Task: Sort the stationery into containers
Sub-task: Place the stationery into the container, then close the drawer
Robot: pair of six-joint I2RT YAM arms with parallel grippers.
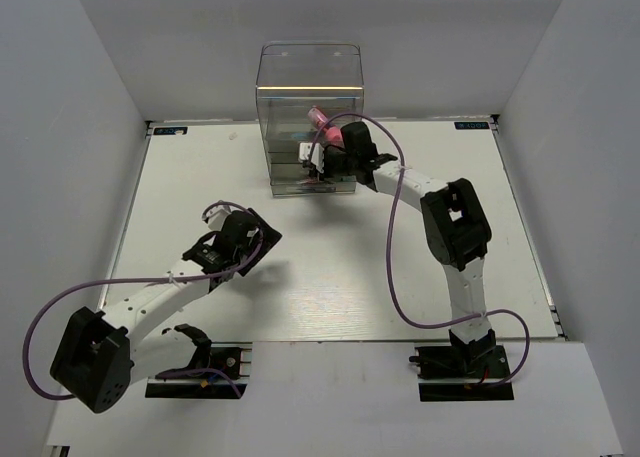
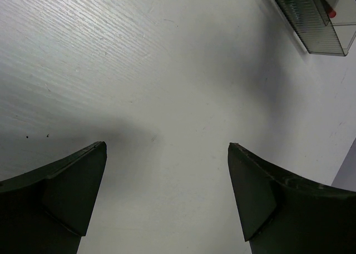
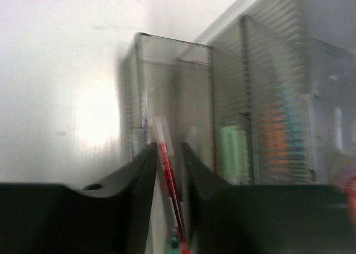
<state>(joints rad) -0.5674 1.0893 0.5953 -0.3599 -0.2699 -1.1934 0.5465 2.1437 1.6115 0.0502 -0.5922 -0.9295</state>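
Observation:
The tall clear organiser [image 1: 308, 87] stands at the far middle of the table, with a pink cylinder [image 1: 320, 117] in its upper compartment. My right gripper [image 1: 320, 167] is at the organiser's front, low by the drawers. In the blurred right wrist view its jaws [image 3: 169, 148] are nearly together around a thin red pen [image 3: 165, 165] that runs lengthwise between them. A pale green marker [image 3: 233, 154], an orange-capped one [image 3: 275, 143] and a light blue stick [image 3: 292, 120] show through the ribbed walls [image 3: 172, 70]. My left gripper [image 1: 258, 245] hangs open and empty [image 2: 167, 148] over bare table.
White walls enclose the table on the left, back and right. In the left wrist view a corner of the organiser [image 2: 311, 20] shows at the top right, with a small red bit [image 2: 332, 13] inside it. Purple cables loop along both arms.

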